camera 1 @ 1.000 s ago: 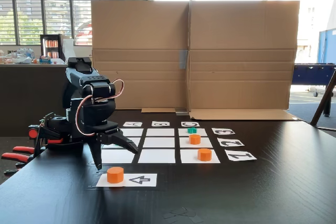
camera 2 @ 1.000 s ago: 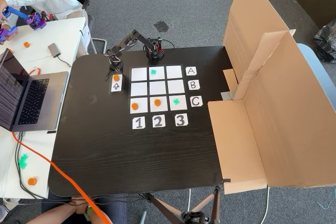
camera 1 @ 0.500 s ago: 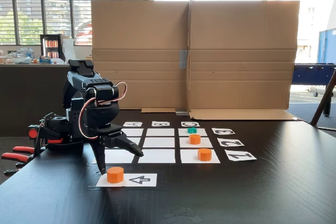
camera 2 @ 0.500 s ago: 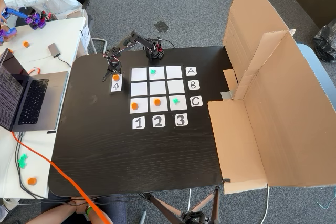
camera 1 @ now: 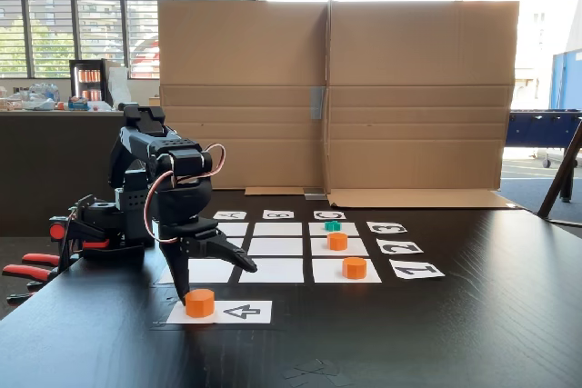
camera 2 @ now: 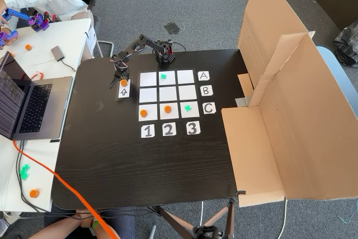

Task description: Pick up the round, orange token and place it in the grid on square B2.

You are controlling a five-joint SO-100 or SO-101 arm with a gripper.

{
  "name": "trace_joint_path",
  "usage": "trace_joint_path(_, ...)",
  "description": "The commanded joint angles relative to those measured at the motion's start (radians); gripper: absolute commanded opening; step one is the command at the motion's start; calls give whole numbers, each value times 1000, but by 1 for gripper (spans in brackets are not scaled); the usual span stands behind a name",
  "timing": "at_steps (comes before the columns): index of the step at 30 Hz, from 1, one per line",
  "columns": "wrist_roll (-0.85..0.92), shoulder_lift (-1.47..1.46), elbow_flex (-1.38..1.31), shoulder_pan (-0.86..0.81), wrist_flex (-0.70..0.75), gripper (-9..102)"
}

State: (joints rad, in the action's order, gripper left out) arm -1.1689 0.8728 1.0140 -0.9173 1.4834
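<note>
Your pincer [camera 1: 216,281] stands with its jaws spread wide, one fingertip just left of the orange disc [camera 1: 199,303] and the other raised to its right; the disc sits beneath the pincer on the arrow card [camera 1: 238,312]. Treat the disc as probably light, rigid and smooth plastic. Grip it across its curved side wall, low and centred, so that it does not slip out, then carry it to the centre square [camera 2: 167,93] of the grid [camera 2: 148,94].

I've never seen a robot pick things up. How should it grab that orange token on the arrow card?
Probably from above, pinching the token's round side wall. It is a short flat-topped cylinder lying flat on the card, so any two opposite sides would serve. The open tool already hangs over it, pointing down.
</note>
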Motion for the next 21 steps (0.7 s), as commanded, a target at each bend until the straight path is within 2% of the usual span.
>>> trace_joint_path(1, -8, 9, -44, 5, -11, 69)
trace_joint_path(8, -5, 12, -44, 2, -18, 51)
trace_joint_path(10, -3, 12, -44, 0, -20, 41)
trace_joint_path(17, 8, 9, -44, -2, -34, 21)
trace_joint_path(21, 17, 9, -41, -2, -35, 14)
